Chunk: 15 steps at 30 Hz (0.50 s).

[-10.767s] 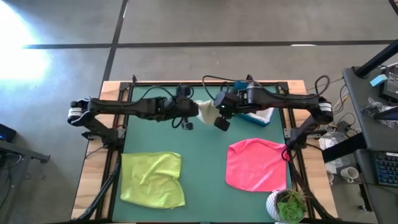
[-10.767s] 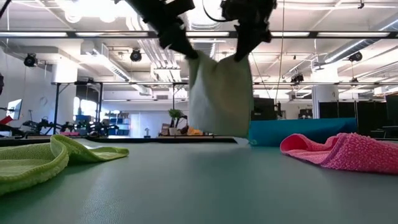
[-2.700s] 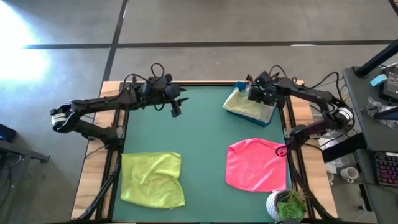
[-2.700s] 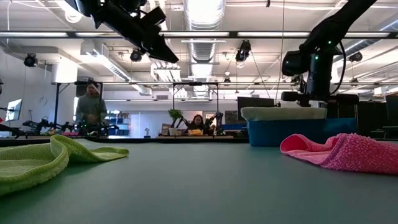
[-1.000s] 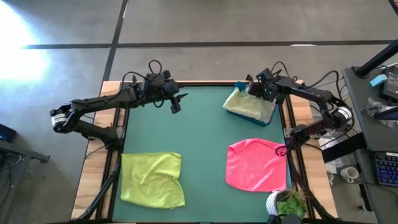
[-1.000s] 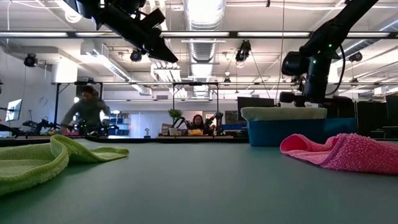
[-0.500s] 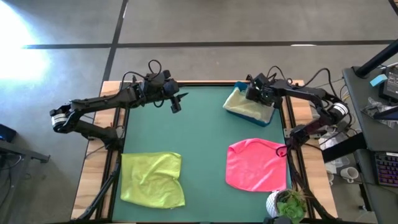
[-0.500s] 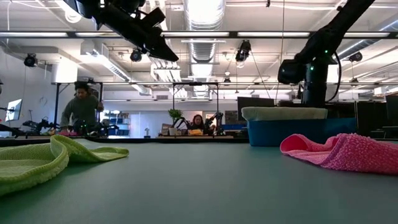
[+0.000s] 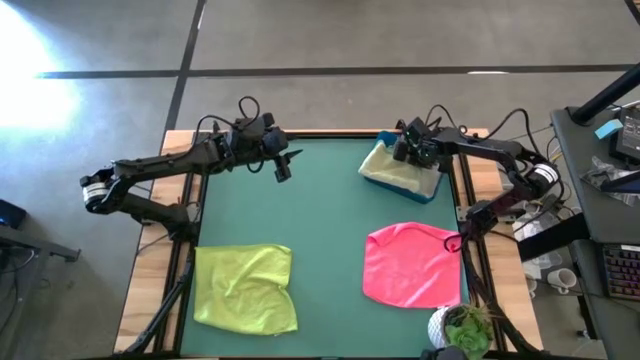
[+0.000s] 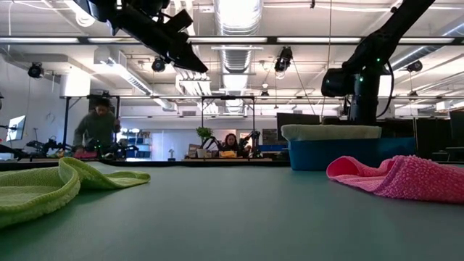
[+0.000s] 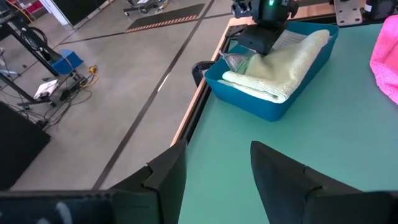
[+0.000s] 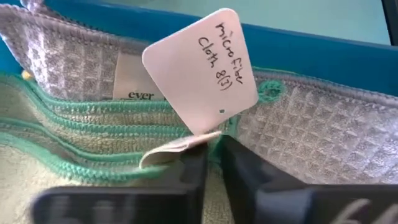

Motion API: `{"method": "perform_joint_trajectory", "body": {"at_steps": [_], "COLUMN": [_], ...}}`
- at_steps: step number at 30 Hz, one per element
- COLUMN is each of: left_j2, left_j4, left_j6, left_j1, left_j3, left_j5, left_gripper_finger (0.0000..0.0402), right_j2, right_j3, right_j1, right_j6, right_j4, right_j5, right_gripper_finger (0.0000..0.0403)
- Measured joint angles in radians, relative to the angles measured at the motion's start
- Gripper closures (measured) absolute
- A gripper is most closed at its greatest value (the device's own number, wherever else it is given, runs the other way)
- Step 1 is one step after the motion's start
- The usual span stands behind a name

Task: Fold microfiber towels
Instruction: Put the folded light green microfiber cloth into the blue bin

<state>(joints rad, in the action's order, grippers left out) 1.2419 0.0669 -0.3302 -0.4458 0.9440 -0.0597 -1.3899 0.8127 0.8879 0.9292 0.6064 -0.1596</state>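
Observation:
A blue bin stands at the table's far right. In it lies a folded pale green towel, with a light grey waffle towel at the bin's far end. My right gripper reaches down into that end, shut on the grey towel beside a handwritten paper tag. A lime green towel lies crumpled at the near left. A hot pink towel lies at the near right. My left gripper hangs open above the far left of the table, touching nothing. My right gripper pinches the grey towel's green-stitched hem between its two fingers, together with the lower end of a white label. The fingers come steeply from above into the bin's far end. The towel lies in the bin; how many layers are caught, I cannot tell.
A potted plant stands at the table's near right corner. Bare green mat lies between the two loose towels and the bin. People move in the room behind the table.
My right gripper has shifted well toward the table's right over the bin and dipped lower into its far end. The towels on the table have kept their places.

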Motion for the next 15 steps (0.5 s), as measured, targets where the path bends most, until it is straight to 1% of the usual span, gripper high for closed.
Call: {"method": "perform_joint_trajectory", "body": {"at_steps": [2, 6, 11, 15], "left_j2": [0.000, 0.000, 0.000, 0.000], "left_j4": [0.000, 0.000, -0.001, -0.001], "left_j6": [0.000, 0.000, 0.000, 0.000], "left_j1": [0.000, 0.000, 0.000, 0.000], "left_j3": [0.000, 0.000, -0.001, -0.001], "left_j5": [0.000, 0.000, 0.000, 0.000], "left_gripper_finger": [0.0240, 0.0240, 0.0240, 0.0240], "right_j2": [0.000, 0.004, 0.053, 0.108], "right_j3": [0.000, 0.000, 0.004, 0.024], "right_j1": [0.000, 0.000, 0.000, 0.000], "right_j6": [-0.004, -0.016, -0.039, -0.057], "right_j4": [-0.010, -0.013, -0.010, 0.041], "right_j5": [0.000, 0.000, -0.003, -0.075], "right_gripper_finger": [0.0386, 0.0393, 0.0394, 0.0394]}}
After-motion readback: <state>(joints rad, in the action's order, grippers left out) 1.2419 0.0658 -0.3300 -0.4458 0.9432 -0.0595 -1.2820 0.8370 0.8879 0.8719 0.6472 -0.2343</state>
